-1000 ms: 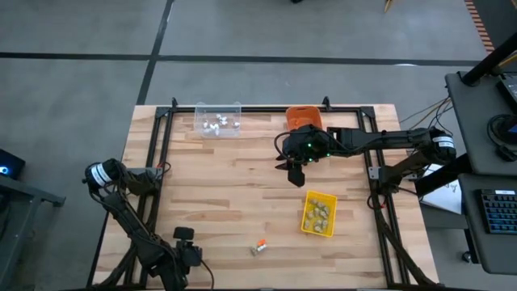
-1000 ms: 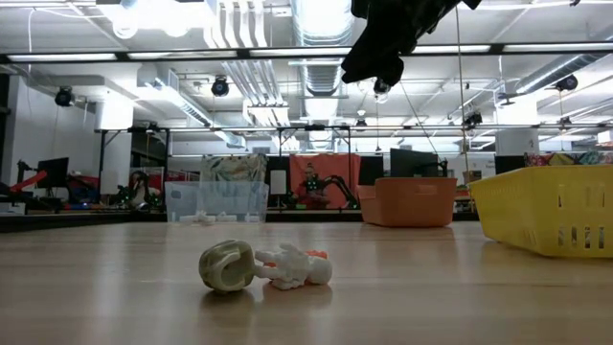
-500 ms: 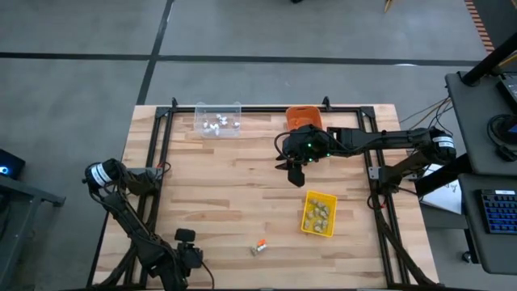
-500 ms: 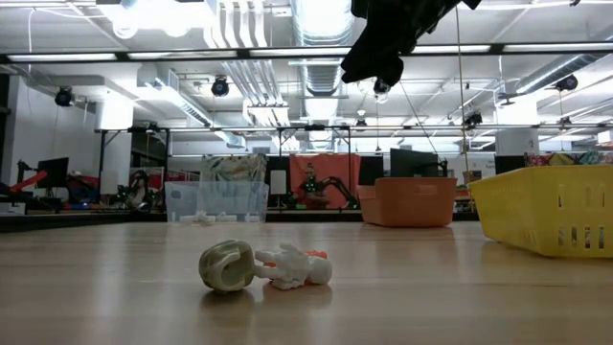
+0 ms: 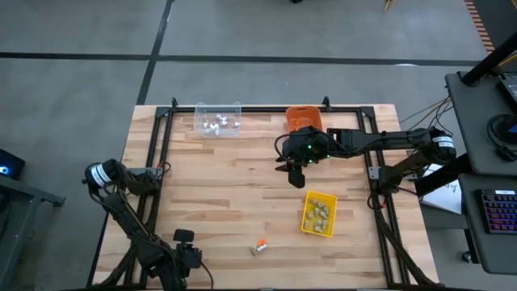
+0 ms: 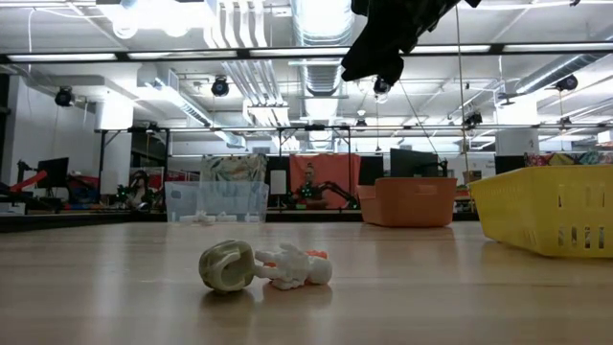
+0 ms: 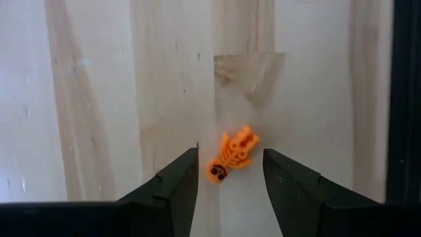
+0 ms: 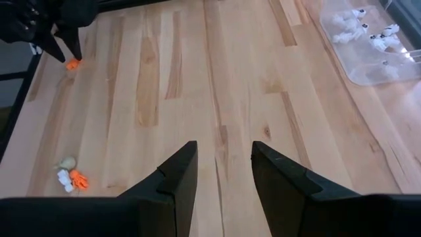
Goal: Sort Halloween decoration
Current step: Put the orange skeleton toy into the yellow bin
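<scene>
High view. The wooden worktop [image 5: 226,194] carries a clear bin [image 5: 218,119] with white trinkets at its far edge, an orange bin [image 5: 304,117] beside it, and a yellow bin [image 5: 319,213] holding tan-grey trinkets on the right. A small cluster of trinkets [image 5: 258,246] lies near the front edge. The right pincer [image 5: 294,174] hangs above the worktop's middle, just in front of the orange bin. The left pincer [image 5: 194,257] sits low at the front left corner.

Low view. A tan-grey trinket [image 6: 227,265] lies touching a white-and-orange trinket [image 6: 297,266] in the foreground; the three bins stand behind. The right arm's dark end shows at the top, clear of the surface.

Left wrist view. The left pincer's fingers [image 7: 174,187] stand apart, nothing between the pads; an orange skeleton trinket [image 7: 232,154] lies on the wood in the gap beyond them.

Right wrist view. The right pincer's fingers [image 8: 176,181] stand apart and hold nothing. Farther off lie the cluster, the clear bin, and the orange skeleton beneath the left pincer.
</scene>
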You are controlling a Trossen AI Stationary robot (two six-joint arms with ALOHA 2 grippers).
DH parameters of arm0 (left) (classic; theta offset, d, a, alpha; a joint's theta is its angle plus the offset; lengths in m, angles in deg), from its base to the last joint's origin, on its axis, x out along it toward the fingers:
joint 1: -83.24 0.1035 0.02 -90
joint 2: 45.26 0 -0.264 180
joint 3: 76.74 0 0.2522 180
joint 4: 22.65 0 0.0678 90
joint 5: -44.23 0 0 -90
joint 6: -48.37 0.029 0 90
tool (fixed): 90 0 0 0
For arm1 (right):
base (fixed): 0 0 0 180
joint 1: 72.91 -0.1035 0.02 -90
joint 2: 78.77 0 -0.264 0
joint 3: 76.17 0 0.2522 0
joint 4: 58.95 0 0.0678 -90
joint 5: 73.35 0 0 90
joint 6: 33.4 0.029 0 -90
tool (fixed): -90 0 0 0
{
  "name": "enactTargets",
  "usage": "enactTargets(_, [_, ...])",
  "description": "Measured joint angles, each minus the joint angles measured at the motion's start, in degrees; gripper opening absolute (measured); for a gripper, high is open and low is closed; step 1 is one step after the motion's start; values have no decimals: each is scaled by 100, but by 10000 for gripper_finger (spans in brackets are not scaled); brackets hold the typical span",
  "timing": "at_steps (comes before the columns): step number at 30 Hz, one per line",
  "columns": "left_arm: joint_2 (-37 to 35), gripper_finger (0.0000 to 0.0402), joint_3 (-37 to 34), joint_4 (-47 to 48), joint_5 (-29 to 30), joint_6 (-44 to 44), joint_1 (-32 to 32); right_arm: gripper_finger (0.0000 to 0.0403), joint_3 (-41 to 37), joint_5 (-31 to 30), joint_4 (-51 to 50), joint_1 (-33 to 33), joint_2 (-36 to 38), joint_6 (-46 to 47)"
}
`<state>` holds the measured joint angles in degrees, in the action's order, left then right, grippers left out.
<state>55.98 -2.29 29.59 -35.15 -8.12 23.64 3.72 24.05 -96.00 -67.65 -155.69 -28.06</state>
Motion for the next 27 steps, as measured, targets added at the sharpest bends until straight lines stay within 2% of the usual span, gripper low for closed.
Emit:
enactTargets(11, [443,145,82,-13,-49,49,-2,134,0,0,7,-4,0,2])
enactTargets(15, [447,109,95,-42,-46,20,-2,134,0,0,16,-4,0,7])
enactTargets(22, [446,11,175,-15,-22,2,0,134,0,0,20,-4,0,7])
enactTargets(27, [465,15,305,61,186,-17,9,134,0,0,22,-4,0,4])
